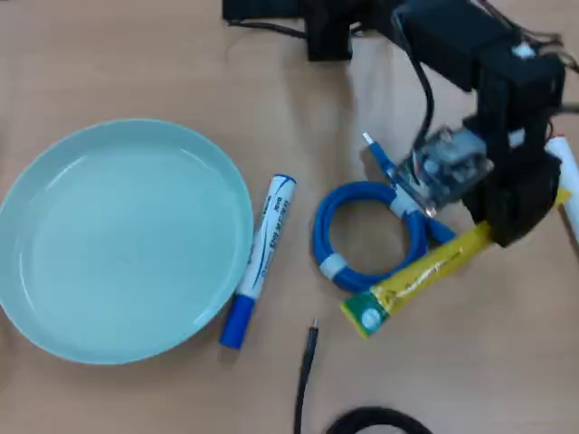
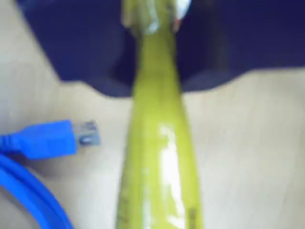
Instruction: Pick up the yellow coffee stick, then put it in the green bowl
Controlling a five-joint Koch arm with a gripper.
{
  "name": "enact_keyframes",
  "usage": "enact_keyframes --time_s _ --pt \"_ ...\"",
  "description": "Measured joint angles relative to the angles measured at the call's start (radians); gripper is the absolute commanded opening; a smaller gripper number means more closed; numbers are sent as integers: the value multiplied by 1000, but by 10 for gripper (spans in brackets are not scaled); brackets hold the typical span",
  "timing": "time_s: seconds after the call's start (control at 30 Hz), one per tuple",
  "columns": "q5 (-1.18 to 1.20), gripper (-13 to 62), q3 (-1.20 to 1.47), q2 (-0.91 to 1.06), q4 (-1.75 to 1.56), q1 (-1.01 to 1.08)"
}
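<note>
One wide green bowl [image 1: 122,240] fills the nine o'clock side of the overhead view, empty. At its three o'clock edge lies a blue-capped marker [image 1: 261,258], then a coiled blue cable [image 1: 366,233] near centre. The yellow coffee stick [image 1: 425,276] slants from its green end, at five o'clock of the coil, up toward three o'clock, where its far end sticks out past the gripper [image 1: 520,217]. In the wrist view the sachet runs straight out from between the jaws, so the pincer looks clamped on it. The stick seems only partly raised; I judge the grasp made and the lift beginning. Raise it well clear so the dangling green end passes above coil and marker, then carry it toward nine o'clock.
</note>
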Motion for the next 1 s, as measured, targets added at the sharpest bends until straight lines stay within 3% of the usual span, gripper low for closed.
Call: enact_keyframes --time_s 0.23,0.43,0.7,1.0 --pt "-2 -68 6 153 140 92" --pt "0 -67 281 319 155 169" --pt "0 -66 397 397 147 244" --pt "0 -65 897 572 -202 399"
